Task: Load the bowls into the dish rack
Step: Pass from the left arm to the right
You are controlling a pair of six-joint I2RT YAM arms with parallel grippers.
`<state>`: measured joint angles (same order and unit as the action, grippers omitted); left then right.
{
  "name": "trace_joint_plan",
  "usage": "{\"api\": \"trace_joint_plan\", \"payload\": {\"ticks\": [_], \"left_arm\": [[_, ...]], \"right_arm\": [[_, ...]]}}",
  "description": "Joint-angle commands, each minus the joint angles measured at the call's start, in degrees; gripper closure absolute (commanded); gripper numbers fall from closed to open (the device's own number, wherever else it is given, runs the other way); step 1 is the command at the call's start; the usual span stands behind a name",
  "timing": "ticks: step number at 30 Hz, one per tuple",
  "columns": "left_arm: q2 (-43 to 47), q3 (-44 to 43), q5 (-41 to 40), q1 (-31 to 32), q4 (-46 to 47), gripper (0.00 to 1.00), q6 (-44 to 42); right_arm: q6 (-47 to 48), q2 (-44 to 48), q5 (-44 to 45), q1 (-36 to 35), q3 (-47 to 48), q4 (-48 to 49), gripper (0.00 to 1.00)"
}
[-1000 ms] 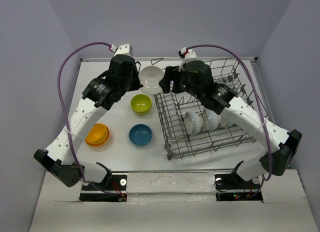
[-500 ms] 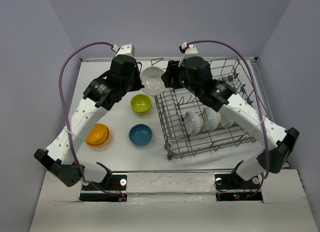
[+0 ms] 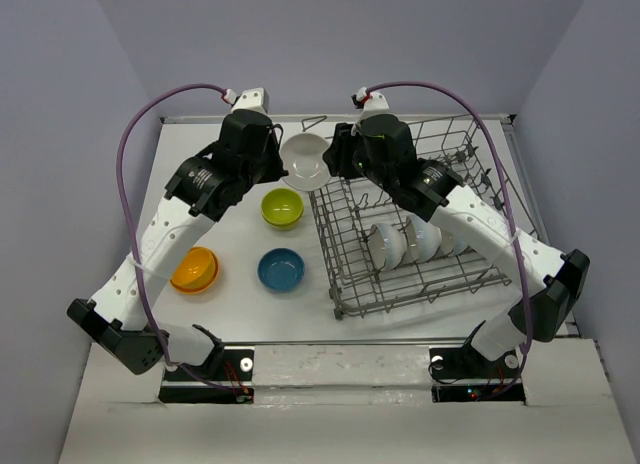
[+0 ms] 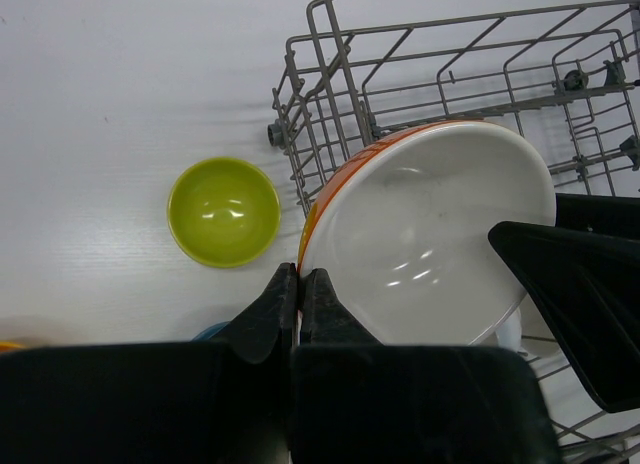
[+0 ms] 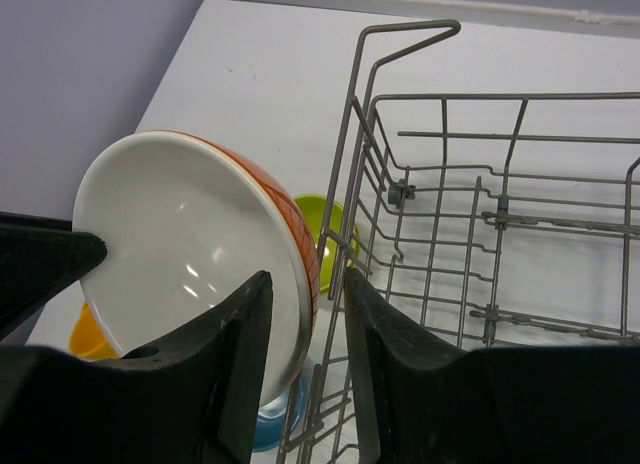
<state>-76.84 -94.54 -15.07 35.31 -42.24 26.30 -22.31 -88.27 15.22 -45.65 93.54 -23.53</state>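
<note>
A white bowl with an orange outer band (image 3: 303,156) (image 4: 430,234) (image 5: 190,244) hangs tilted above the table, beside the far left corner of the grey wire dish rack (image 3: 335,256) (image 4: 277,134) (image 5: 400,192). My left gripper (image 3: 283,156) (image 4: 299,276) is shut on its left rim. My right gripper (image 3: 328,162) (image 5: 306,279) straddles the opposite rim, one finger inside the bowl and one outside, with a gap still showing. On the table lie a lime bowl (image 3: 282,207) (image 4: 223,211) (image 5: 335,229), an orange bowl (image 3: 195,269) (image 5: 85,339) and a blue bowl (image 3: 281,270) (image 5: 270,424).
Several white bowls (image 3: 405,242) stand on edge between the tines in the rack's middle. The rack fills the right half of the table. Grey walls close in the back and both sides.
My right gripper has moved left onto the held bowl's rim and its jaws have narrowed around it. The left arm and the bowl have stayed where they were.
</note>
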Motion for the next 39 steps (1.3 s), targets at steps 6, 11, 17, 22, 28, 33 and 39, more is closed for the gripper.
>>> {"api": "trace_joint_plan", "payload": {"ticks": [6, 11, 17, 22, 28, 33, 39], "left_arm": [[3.27, -1.87, -0.49, 0.37, 2.78, 1.00, -0.55], [3.27, -2.05, -0.31, 0.37, 2.69, 1.00, -0.73], [3.45, -1.96, 0.04, 0.37, 2.95, 1.00, -0.82], [3.45, -2.31, 0.66, 0.37, 3.48, 1.00, -0.99], [3.45, -2.49, 1.71, 0.37, 4.44, 1.00, -1.78], [3.45, -2.66, 2.06, 0.37, 5.76, 0.83, -2.66], [3.45, -2.49, 4.52, 0.37, 9.27, 0.54, -4.07]], "right_arm": [[-0.11, 0.29, 0.68, 0.38, 2.44, 2.26, 0.71], [-0.11, 0.38, 0.69, 0.38, 2.35, 2.17, 0.71], [-0.19, -0.06, 0.33, 0.38, 2.79, 2.17, 0.83], [-0.11, -0.41, -0.19, 0.38, 3.14, 2.17, 0.97], [0.33, -0.24, 0.33, 0.38, 3.32, 2.70, 0.99], [1.74, 0.55, 0.95, 0.38, 3.76, 3.14, 0.99], [4.20, 1.96, 4.28, 0.38, 5.60, 2.70, 0.99]]}}
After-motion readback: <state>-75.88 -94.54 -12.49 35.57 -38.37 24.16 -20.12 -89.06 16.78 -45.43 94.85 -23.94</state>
